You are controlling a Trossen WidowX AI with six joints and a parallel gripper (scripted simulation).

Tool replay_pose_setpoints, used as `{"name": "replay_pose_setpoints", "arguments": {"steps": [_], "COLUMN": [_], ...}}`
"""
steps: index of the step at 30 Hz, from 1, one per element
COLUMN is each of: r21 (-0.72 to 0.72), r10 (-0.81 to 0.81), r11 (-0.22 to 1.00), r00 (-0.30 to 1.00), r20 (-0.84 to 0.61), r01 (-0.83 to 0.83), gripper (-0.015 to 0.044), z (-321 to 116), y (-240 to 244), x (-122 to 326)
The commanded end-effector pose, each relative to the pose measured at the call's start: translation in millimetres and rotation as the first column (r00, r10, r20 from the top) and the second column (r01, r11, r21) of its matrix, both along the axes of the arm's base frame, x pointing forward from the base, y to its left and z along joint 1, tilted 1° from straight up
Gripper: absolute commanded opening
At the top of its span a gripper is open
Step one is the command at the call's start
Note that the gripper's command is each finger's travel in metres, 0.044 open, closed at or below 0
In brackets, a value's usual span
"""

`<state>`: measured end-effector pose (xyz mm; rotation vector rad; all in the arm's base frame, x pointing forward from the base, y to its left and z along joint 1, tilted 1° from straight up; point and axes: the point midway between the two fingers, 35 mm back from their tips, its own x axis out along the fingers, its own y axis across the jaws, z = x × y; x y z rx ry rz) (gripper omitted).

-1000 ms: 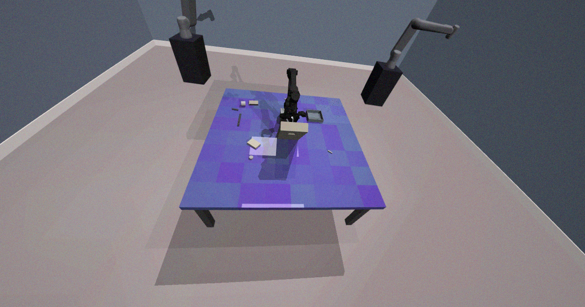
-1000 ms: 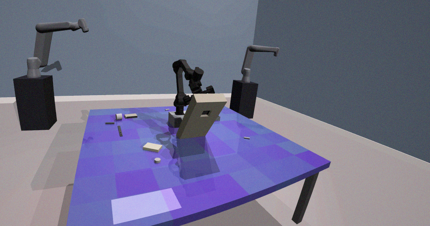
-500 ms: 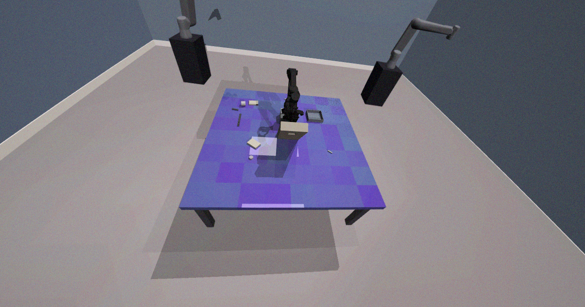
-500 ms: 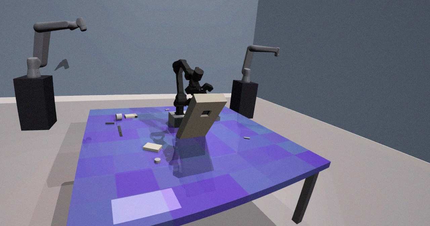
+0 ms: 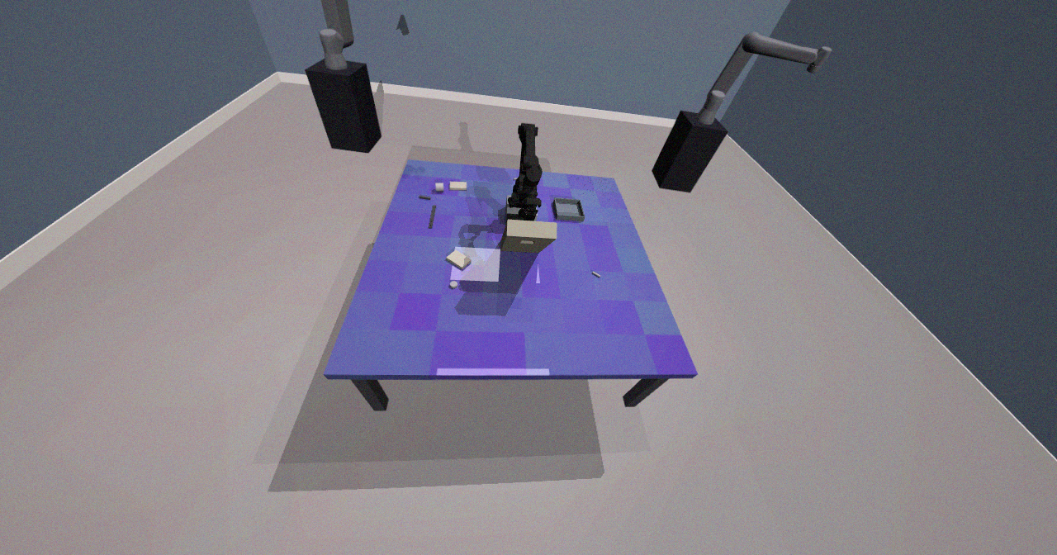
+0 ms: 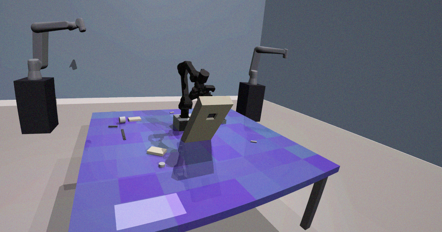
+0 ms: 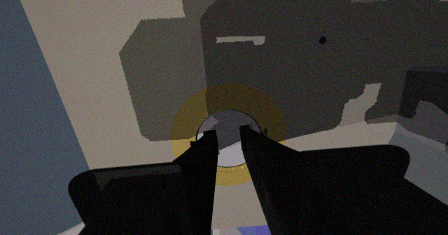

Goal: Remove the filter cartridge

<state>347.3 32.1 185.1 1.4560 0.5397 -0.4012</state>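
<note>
Filter cartridge (image 7: 229,123) is in the service panel (image 5: 530,230) (image 6: 207,116) (image 7: 63,46), its round grey face inside the yellow ring (image 7: 227,96). Gripper (image 5: 526,216) (image 7: 227,133) is clenched on it, both fingertips at the face, presumably seated in the two narrow slots (fingers cover most of them, so I can't confirm seating depth). The panel leans on the surface (image 5: 472,344) (image 6: 148,175); the tray (image 5: 568,210) sits off to the side, near the arm. Handling guess: light, stiff plastic body, smooth face, not especially fragile. The face looks flush or near it, so no rim to grab; the slots are the only real purchase. Keep both tips in them, square to the face, and pull along the bore axis, since any tilt would likely bind it or pop a tip out. If it's a twist-lock, finish the turn before pulling. Can't tell whether it's unlocked. Once out, a grip this shallow may let it swing or slip, so carry it slowly and set it down low in the tray.
</note>
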Motion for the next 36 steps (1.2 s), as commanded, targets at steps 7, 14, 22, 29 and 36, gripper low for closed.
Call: {"name": "replay_pose_setpoints", "arguments": {"steps": [7, 14, 22, 29, 36], "r21": [0.001, -0.022, -0.033, -0.033, -0.033], "r10": [0.003, 0.019, 0.027, 0.027, 0.027], "r11": [1.0, 1.0, 0.999, 0.999, 0.999], "r00": [1.0, 1.0, 1.0, 1.0, 1.0], "r20": [0.004, 0.004, 0.003, 0.003, 0.002], "r01": [-0.003, -0.019, -0.027, -0.027, -0.027], "gripper": [0.0, 0.0, 0.0, 0.0, 0.0], "z": [17.2, 34.6, 40.1, 20.4, -0.9], "y": [-0.9, -3.2, -4.6, -5.7, -6.9], "x": [-17.9, -44.9, -60.2, -71.1, -82.1]}}
